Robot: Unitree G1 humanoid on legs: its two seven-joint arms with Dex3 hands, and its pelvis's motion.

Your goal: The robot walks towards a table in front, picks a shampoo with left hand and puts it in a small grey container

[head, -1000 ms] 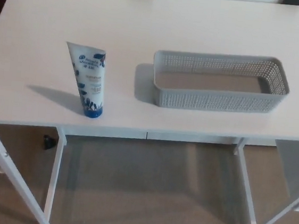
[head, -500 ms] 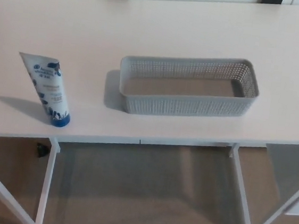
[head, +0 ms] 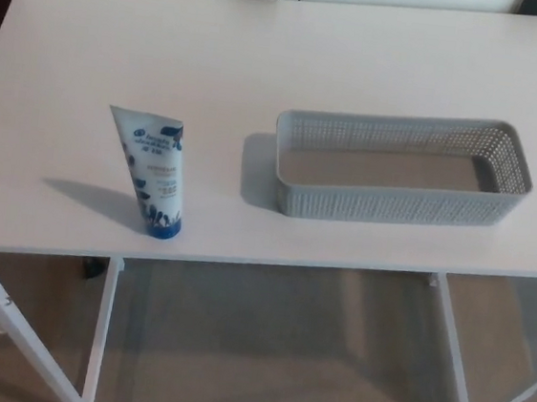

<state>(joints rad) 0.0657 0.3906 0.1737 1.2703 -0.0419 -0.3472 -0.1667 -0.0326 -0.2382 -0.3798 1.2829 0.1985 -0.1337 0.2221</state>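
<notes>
Here the shampoo tube stands cap-down near the front edge of the pale surface. It is white with blue print, a blue cap and a flat crimped top, and it leans slightly. The grey perforated container sits apart to its right. Neither the left hand nor the right hand shows, so I cannot tell how the fingers stand.

The table runs past the picture's right edge, and the shampoo tube bears print too blurred to read.
</notes>
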